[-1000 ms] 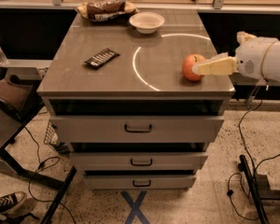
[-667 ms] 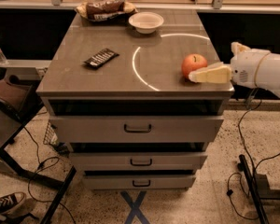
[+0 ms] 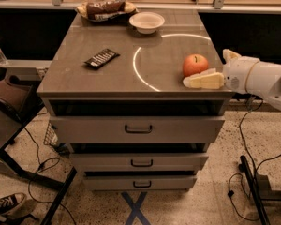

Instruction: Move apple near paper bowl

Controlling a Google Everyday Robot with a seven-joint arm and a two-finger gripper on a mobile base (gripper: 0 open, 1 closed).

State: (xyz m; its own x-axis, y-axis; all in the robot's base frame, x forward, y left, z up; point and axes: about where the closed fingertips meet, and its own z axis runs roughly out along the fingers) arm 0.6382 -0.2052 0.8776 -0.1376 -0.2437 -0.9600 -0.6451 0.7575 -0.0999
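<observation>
Apple, round and orange-red (image 3: 195,64), sits near the front right edge of the grey desk (image 3: 107,74), just behind the cream-coloured gripper (image 3: 202,80). I cannot tell how its jaws stand. The small white paper bowl (image 3: 147,21) stands well apart, at the back.

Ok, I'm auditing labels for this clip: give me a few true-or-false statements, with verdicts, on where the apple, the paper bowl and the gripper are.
1. The round orange-red apple sits near the right front corner of the grey cabinet top. True.
2. The small white paper bowl touches the apple. False: it stands at the back, well apart from it.
3. The gripper is at the right edge, beside the apple. True.
4. The dark flat rectangular object lies in the bowl. False: it lies on the top, left of centre.
5. The plate of dark wrapped snacks is at the front edge. False: it is at the back, left of the bowl.
</observation>
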